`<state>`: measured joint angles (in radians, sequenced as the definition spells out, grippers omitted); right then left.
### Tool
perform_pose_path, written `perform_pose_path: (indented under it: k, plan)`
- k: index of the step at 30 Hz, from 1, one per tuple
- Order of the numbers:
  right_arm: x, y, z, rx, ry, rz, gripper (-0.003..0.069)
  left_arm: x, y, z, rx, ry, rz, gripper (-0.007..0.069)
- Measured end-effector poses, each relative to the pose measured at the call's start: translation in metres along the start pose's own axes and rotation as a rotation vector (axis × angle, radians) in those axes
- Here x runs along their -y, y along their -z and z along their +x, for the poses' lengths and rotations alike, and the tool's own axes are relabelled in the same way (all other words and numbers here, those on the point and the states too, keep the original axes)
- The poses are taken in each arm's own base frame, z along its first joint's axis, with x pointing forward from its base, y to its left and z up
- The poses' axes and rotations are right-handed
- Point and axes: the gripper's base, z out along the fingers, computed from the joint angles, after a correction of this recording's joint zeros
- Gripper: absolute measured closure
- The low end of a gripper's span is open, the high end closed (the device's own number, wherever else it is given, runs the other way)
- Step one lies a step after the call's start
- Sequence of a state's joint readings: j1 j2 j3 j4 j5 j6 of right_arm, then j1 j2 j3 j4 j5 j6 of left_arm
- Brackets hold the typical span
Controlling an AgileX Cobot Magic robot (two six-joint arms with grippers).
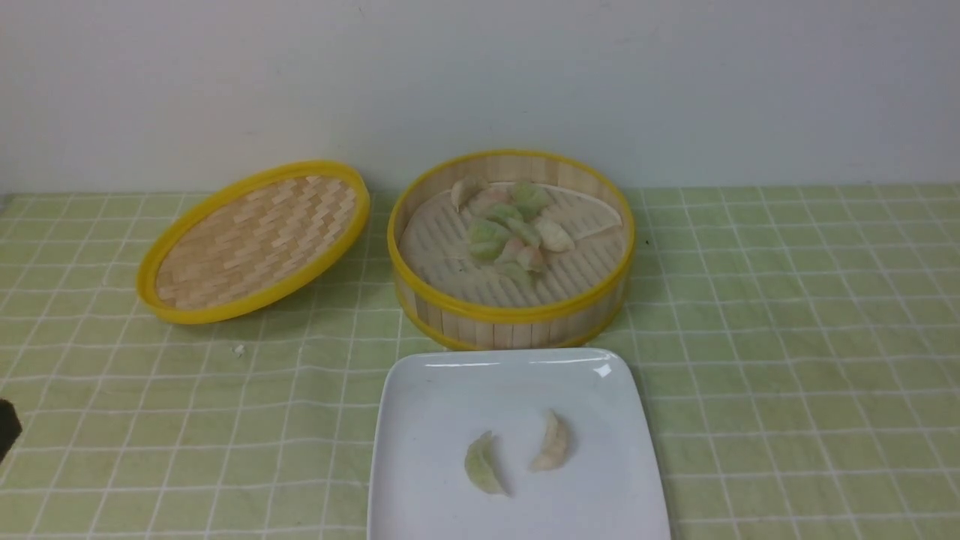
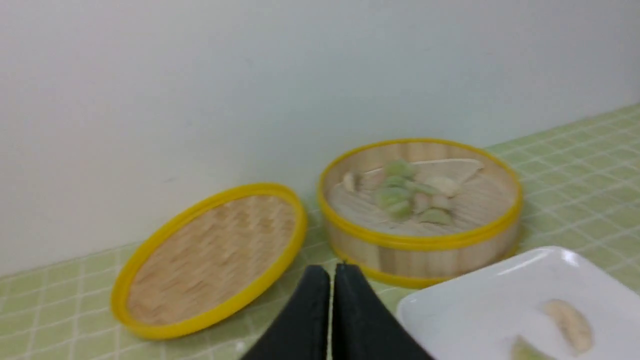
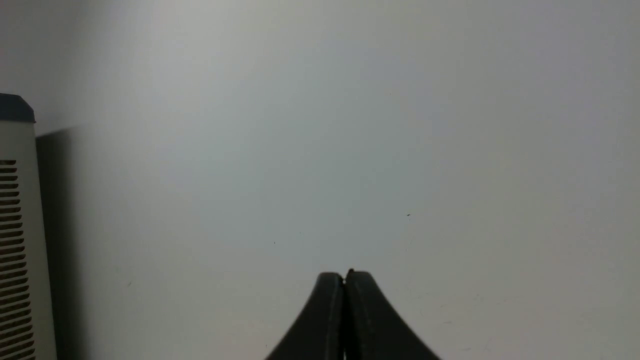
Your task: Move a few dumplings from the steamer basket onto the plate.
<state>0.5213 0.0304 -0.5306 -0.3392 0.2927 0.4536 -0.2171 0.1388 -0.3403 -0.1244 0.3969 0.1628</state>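
Observation:
The steamer basket stands at the back middle of the table with several dumplings piled on its liner. The white plate lies just in front of it and holds two dumplings, a green one and a pale one. My left gripper is shut and empty, off to the left of the plate and short of the basket; only a dark tip shows at the front view's left edge. My right gripper is shut and empty, facing a bare wall.
The flat woven lid leans tilted to the left of the basket. A green checked cloth covers the table, with a small white crumb on it. A white slatted appliance shows in the right wrist view.

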Motion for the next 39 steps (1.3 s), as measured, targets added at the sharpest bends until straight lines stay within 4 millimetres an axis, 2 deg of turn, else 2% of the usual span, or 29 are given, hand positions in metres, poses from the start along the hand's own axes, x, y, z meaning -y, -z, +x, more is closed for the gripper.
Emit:
perform_pose_path:
  k: [2,5,7,9,14,39]
  plan:
    - [0.0,0.0,0.0,0.0,0.0,0.0,0.0673,-0.004,-0.004,0.037,-0.006,0.013,-0.095,0.0631]
    - [0.0,0.0,0.0,0.0,0.0,0.0,0.0673,-0.005,-0.009,0.075,-0.069,0.011,-0.149,0.0631]
    - [0.0,0.0,0.0,0.0,0.0,0.0,0.0673,-0.007,-0.012,0.095,-0.118,0.01,-0.176,0.0631]
    - [0.0,0.0,0.0,0.0,0.0,0.0,0.0673,-0.007,-0.014,0.106,-0.152,0.016,-0.189,0.0631]
    - [0.0,0.0,0.0,0.0,0.0,0.0,0.0673,-0.006,-0.013,0.112,-0.21,0.022,-0.182,0.0631]
    - [0.0,0.0,0.0,0.0,0.0,0.0,0.0673,-0.006,-0.013,0.113,-0.212,0.024,-0.181,0.0631]
